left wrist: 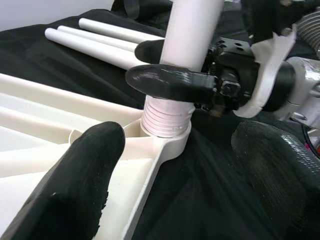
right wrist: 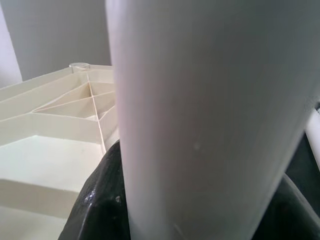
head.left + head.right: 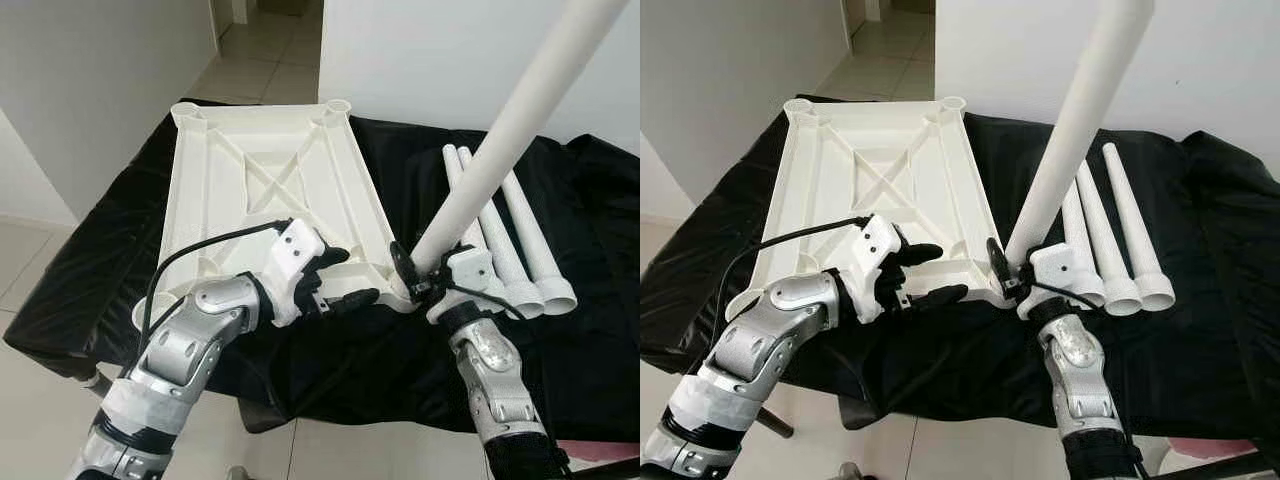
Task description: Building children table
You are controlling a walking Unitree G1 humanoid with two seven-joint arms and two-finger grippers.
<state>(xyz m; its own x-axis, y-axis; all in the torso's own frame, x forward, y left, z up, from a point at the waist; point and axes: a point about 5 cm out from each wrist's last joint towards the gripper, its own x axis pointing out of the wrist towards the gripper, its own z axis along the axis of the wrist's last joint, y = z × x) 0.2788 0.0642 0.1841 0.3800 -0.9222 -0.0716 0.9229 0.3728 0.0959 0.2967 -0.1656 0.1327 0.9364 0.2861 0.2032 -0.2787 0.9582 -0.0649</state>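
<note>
A white table top lies upside down on the black cloth, ribs up. A white leg stands tilted in its near right corner socket, threaded end partly showing. My right gripper is shut on the leg just above the socket; the leg sits between its fingers in the right wrist view. My left gripper is open at the near rim beside that corner, one finger over the table top and the other finger over the cloth.
Three loose white legs lie side by side on the cloth to the right. The black cloth drapes over the support's edges. Tiled floor and white walls surround it, with a doorway at the back.
</note>
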